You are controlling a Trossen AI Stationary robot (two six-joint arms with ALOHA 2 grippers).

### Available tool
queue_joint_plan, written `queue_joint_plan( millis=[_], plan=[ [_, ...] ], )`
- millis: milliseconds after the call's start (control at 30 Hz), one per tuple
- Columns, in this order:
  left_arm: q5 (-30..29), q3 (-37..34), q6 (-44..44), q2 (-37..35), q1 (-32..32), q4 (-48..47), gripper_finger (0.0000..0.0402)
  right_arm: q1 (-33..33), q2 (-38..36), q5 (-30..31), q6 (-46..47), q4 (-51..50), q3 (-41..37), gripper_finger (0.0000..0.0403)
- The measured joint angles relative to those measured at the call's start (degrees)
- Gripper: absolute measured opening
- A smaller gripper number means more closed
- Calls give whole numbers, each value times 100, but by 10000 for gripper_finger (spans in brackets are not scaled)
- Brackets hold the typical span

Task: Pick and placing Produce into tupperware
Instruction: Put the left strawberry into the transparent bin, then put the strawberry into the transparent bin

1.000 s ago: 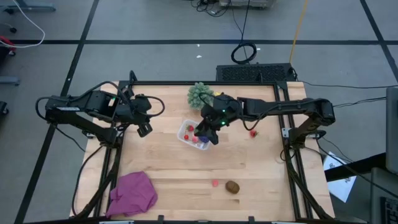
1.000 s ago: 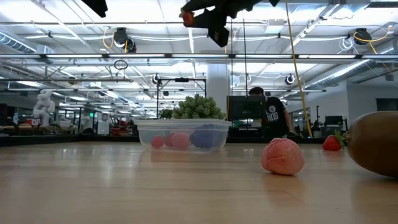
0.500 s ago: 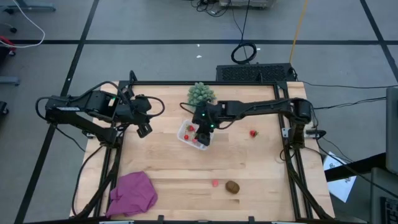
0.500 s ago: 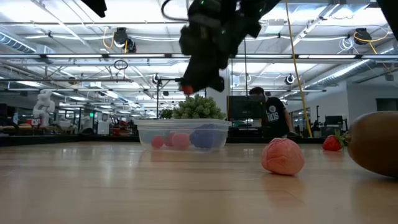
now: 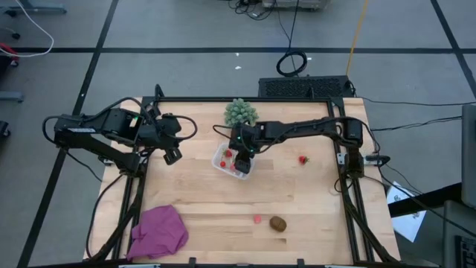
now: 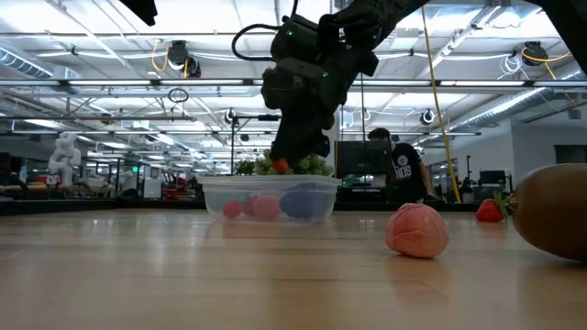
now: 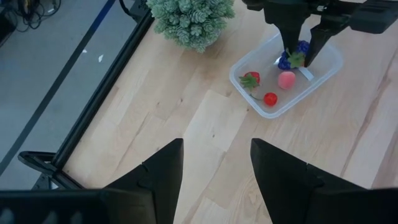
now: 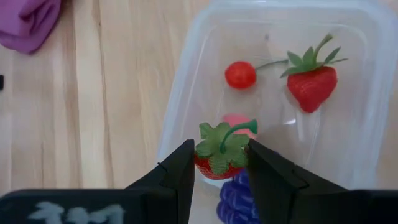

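a: low view first, near to far. what sits closest on the surface?
b: a brown oval at the right edge, then a pink piece just beside it. a strawberry lies farther back on the right.
a: and the tub?
b: mid-surface, with red and pink pieces and a purple one inside. the right gripper hangs just over its rim, clenched on a strawberry with a green leafy top.
a: right wrist view agrees?
b: yes, the berry is pinched between both fingers above the tub, over the purple piece; a cherry and another strawberry lie on the tub floor.
a: the left gripper?
b: off to the left above the surface, well apart from the tub, fingers parted, holding nothing. the spiky ball is just behind the tub; a cloth lies at the near left corner.
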Motion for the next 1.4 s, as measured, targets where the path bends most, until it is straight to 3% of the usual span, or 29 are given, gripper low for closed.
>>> queue_joint_plan(
  millis=[867, 1200, 1400],
  plan=[
    [-2, 0, -9, 0, 0, 0, 191, -56, 0, -15, -431, 60, -2, 120],
    [-2, 0, -31, 0, 0, 0, 191, -65, 0, -15, -530, 378, -7, 178],
    [-2, 0, -29, 0, 0, -2, 191, -65, -89, -11, -569, 521, -11, 187]
  ],
)
